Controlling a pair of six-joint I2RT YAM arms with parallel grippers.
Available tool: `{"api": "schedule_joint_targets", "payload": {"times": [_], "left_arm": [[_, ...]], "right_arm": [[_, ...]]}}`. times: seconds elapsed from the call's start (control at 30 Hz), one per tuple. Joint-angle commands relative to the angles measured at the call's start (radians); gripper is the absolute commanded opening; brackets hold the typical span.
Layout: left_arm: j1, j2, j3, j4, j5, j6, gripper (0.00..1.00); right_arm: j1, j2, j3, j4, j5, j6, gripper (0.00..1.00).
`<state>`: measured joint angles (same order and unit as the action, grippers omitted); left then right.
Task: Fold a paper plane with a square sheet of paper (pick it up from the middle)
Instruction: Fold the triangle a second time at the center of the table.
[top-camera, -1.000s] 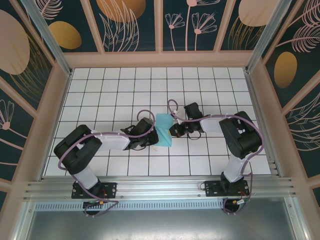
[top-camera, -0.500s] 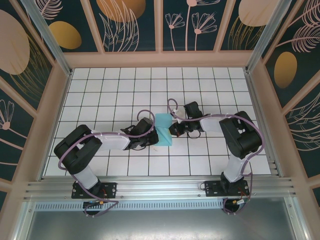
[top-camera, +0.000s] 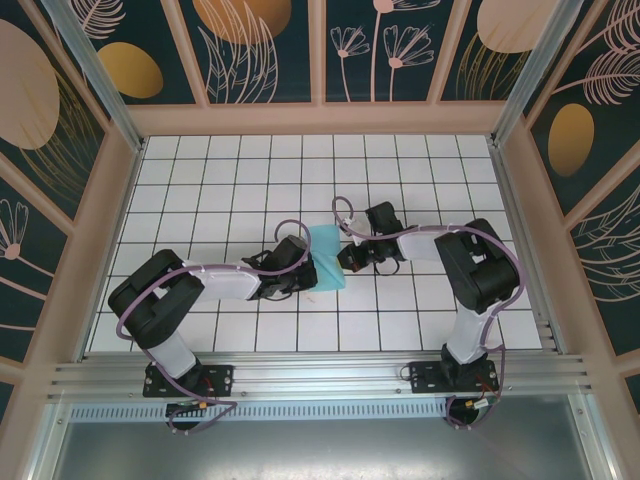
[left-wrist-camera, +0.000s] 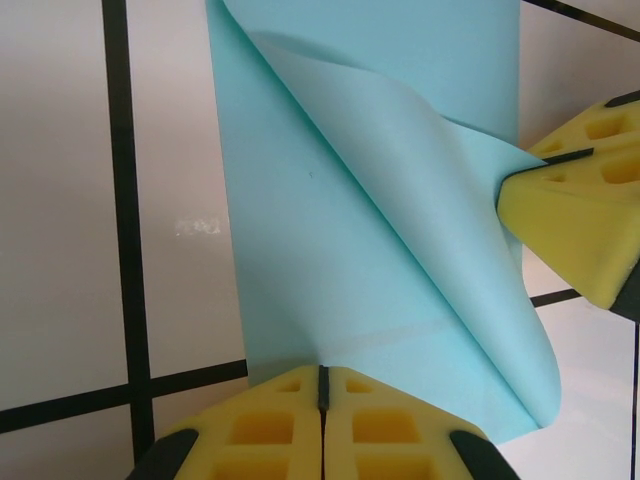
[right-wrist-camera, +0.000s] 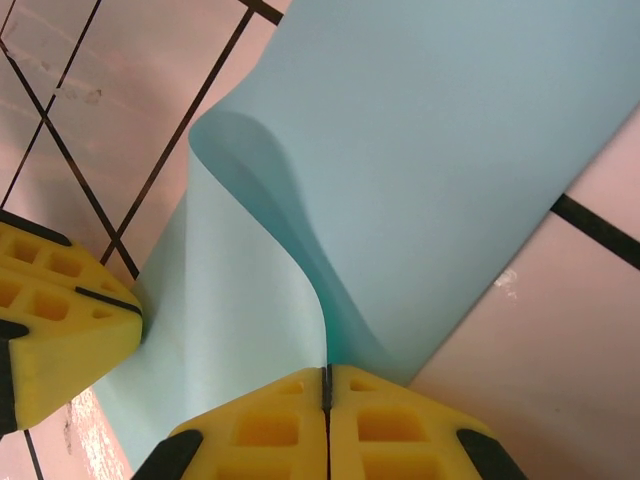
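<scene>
My left gripper is pressing down near one edge of the square sheet of paper, its yellow pads pressed together with no paper caught in the seam. My right gripper is clamping the sheet from the opposite side, pads together on a part that is curling up and over the flat part. The sheet is lying between my two wrists on the white grid table, partly lifted, its bend rounded and not yet creased.

I am judging the main risk to be a tear. I am holding thin paper at one point, with my right gripper, so pulling that wrist away from the sheet could rip it at a pad. If I am pushing the curl down unevenly, the crease may be landing skewed against the sheet's edges. The bottom layer could also be sliding on the smooth tiles. My grippers are working just beside each other at the sheet, so their pads could be bumping.
</scene>
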<state>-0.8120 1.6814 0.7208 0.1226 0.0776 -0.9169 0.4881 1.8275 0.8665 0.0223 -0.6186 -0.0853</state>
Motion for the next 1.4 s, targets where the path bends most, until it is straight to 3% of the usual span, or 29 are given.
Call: {"api": "schedule_joint_targets", "payload": {"times": [0.0,0.53,0.87,1.37], "left_arm": [[-0.011,0.023,0.007,-0.089,-0.007,0.016,0.09],[-0.012,-0.004,0.026,-0.156,-0.053,0.02,0.09],[-0.011,0.02,0.072,-0.193,-0.066,0.115,0.1],[-0.012,0.059,0.11,-0.219,-0.055,0.227,0.11]], "right_arm": [[0.011,0.035,0.021,-0.035,0.034,-0.031,0.07],[0.026,-0.036,0.054,-0.099,0.042,-0.006,0.07],[0.021,-0.161,-0.022,-0.09,-0.006,0.077,0.04],[0.047,-0.026,0.066,-0.111,-0.051,0.041,0.05]]}}
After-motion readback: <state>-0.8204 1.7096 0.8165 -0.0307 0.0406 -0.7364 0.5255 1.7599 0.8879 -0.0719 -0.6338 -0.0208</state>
